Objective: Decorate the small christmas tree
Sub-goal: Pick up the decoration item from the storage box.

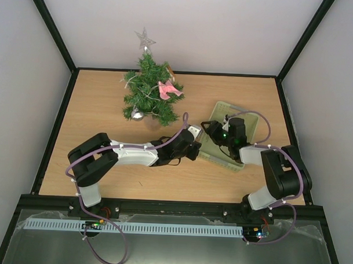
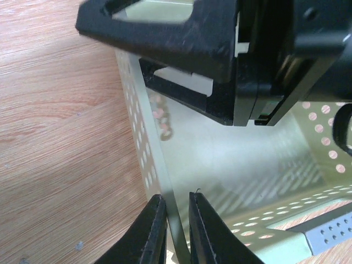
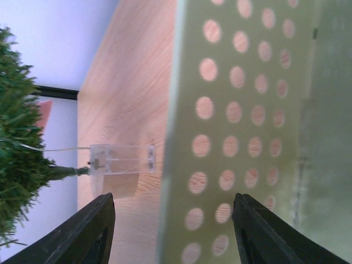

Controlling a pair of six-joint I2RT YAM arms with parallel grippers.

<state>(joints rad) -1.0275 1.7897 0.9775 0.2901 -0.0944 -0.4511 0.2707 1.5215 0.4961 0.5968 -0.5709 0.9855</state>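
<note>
A small christmas tree (image 1: pixel 148 91) stands upright toward the far side of the wooden tabletop (image 1: pixel 101 118), left of centre, topped with a silver star (image 1: pixel 145 38) and hung with a pink ornament (image 1: pixel 168 89) on its right side. Both arms are at a pale green basket (image 2: pixel 220 165) that sits to the tree's right and nearer the arms. The left pincer (image 2: pixel 176 198), reaching across from the left, is nearly closed, its two black fingers pinching the basket's perforated near-left wall, one finger inside the wall and one outside. The right pincer (image 3: pixel 173 203) hangs above the same end of the basket with its fingers set wide, one over the tabletop and one over the basket's inside, the wall running between them and gripped by neither. The tree lies apart from both pincers, beyond the left pincer and to the far left of the right one. In the right wrist view its green needles fill the left edge. A small clear box (image 3: pixel 122 159) on the tabletop is the tree's base, with a thin wire running from it toward the branches.
</note>
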